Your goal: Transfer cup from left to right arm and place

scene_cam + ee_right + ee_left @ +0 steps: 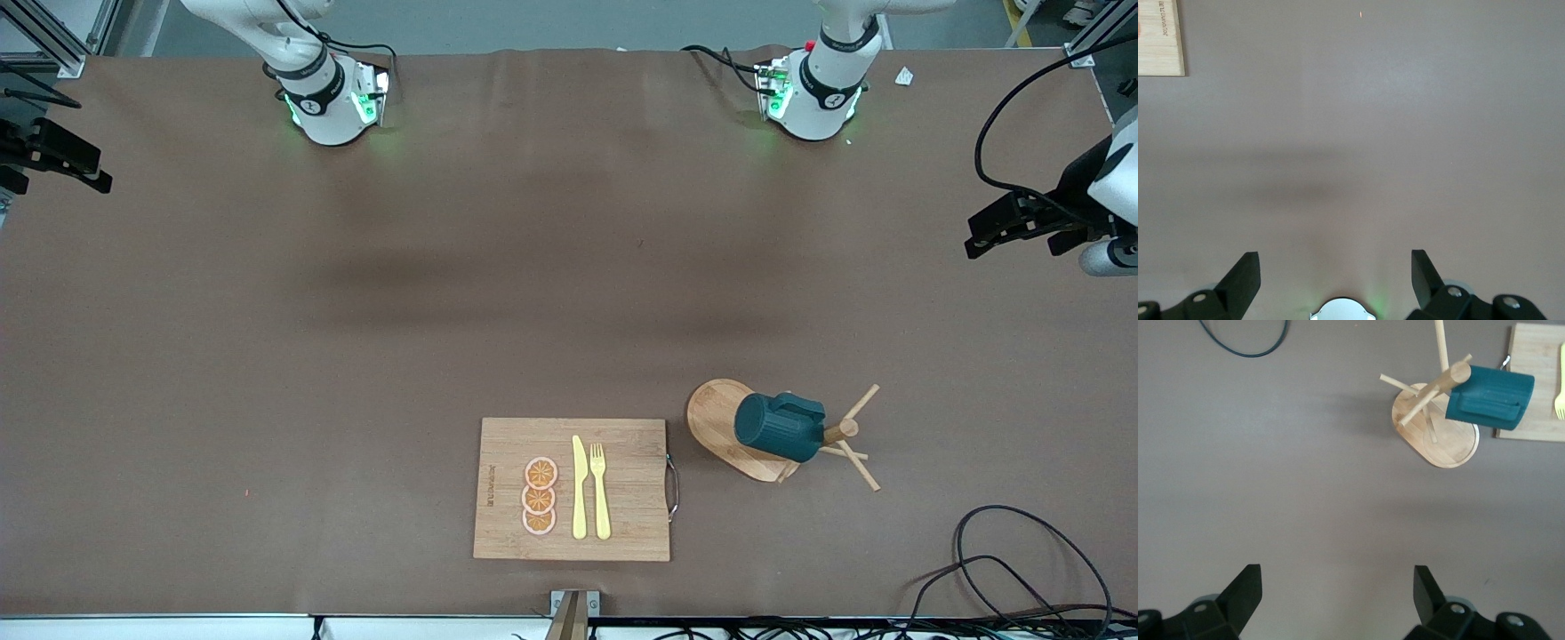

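The dark teal cup (pixel 780 427) hangs sideways on a peg of a wooden mug tree (pixel 717 416), which stands toward the left arm's end of the table, near the front camera. It also shows in the left wrist view (pixel 1489 397), with its handle up. My left gripper (pixel 1337 587) is open and empty, high over bare table, well apart from the cup. My right gripper (pixel 1335 270) is open and empty, high over bare table near its own base (pixel 1341 311). Both arms wait.
A wooden cutting board (pixel 622 524) lies beside the mug tree, toward the right arm's end. It carries a yellow knife (pixel 579 489), a yellow fork (pixel 600 489) and three orange slices (pixel 540 498). Black cables (pixel 1022 551) lie at the table's corner near the front camera.
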### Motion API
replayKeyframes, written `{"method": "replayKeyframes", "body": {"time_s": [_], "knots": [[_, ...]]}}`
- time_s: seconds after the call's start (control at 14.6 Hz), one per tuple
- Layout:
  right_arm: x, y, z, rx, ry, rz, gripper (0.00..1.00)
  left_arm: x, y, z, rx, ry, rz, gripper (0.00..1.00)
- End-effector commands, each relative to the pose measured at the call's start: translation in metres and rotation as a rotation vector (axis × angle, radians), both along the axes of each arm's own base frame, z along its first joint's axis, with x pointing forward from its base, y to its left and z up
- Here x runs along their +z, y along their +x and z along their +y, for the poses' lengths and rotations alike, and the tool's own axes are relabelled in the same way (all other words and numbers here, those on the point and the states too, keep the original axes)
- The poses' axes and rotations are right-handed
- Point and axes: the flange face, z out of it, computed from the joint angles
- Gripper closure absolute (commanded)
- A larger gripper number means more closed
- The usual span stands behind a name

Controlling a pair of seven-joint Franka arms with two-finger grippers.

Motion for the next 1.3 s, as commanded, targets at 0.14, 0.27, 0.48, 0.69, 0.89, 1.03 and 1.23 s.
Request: {"method": "replayKeyframes", "body": {"time_s": [0.14,0.27,0.48,0.69,0.89,1.03,1.23], "knots": [[0.002,-0.003,0.001,0.003,0.015,-0.008,0.0,0.012,-0.007,-0.013,0.019,0.018,-0.021,0.0],[0.002,-0.002,0.0,0.003,0.016,-0.013,0.0,0.01,-0.006,-0.014,0.046,0.014,-0.018,0.0],[0.003,-0.002,0.002,0.006,0.016,-0.013,0.0,0.007,-0.005,-0.012,0.037,0.02,-0.011,0.0],[0.003,-0.003,0.002,0.006,0.036,-0.014,0.0,0.006,-0.003,-0.016,0.041,0.01,-0.01,0.0],[0.003,-0.003,0.003,0.009,0.035,-0.012,0.0,-0.004,0.0,-0.019,0.069,0.002,0.01,0.0],[0.003,-0.003,0.002,0.009,0.035,-0.011,0.0,-0.01,0.004,-0.022,0.239,0.002,0.02,0.0],[0.003,-0.004,-0.002,-0.006,0.033,-0.006,0.0,-0.021,0.013,-0.036,0.439,-0.048,0.021,0.0]]}}
